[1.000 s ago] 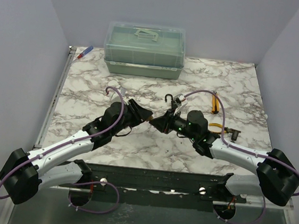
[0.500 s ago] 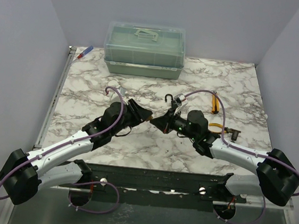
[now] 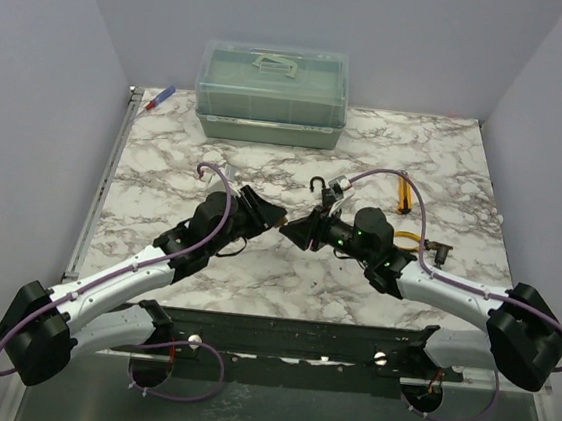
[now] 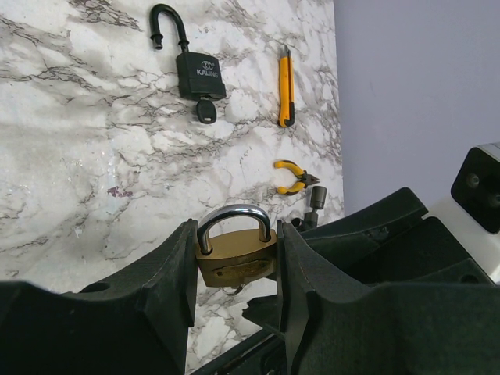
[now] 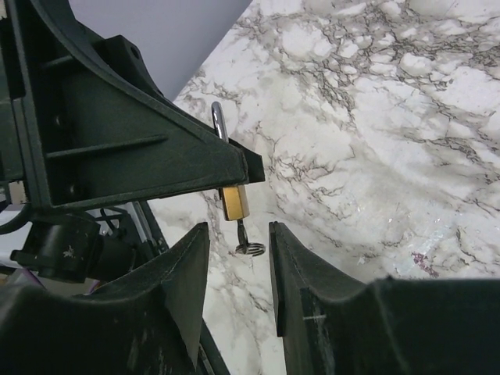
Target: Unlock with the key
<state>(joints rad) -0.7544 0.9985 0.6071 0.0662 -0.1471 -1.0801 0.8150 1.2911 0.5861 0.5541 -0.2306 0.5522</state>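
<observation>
My left gripper is shut on a small brass padlock and holds it above the table, shackle closed. A thin metal shaft with a wire ring hangs from the brass padlock. My right gripper is open, with one finger on each side of that shaft and ring, not touching them. The two grippers meet at mid-table in the top view, left and right. The key, with its black head, sits in the black padlock, which lies on the table with its shackle open.
A green plastic box stands at the back. A yellow utility knife, yellow pliers and a dark metal fitting lie to the right. A red-and-blue pen lies at the back left edge.
My right gripper has opened wider. The left arm and the padlock have not moved.
</observation>
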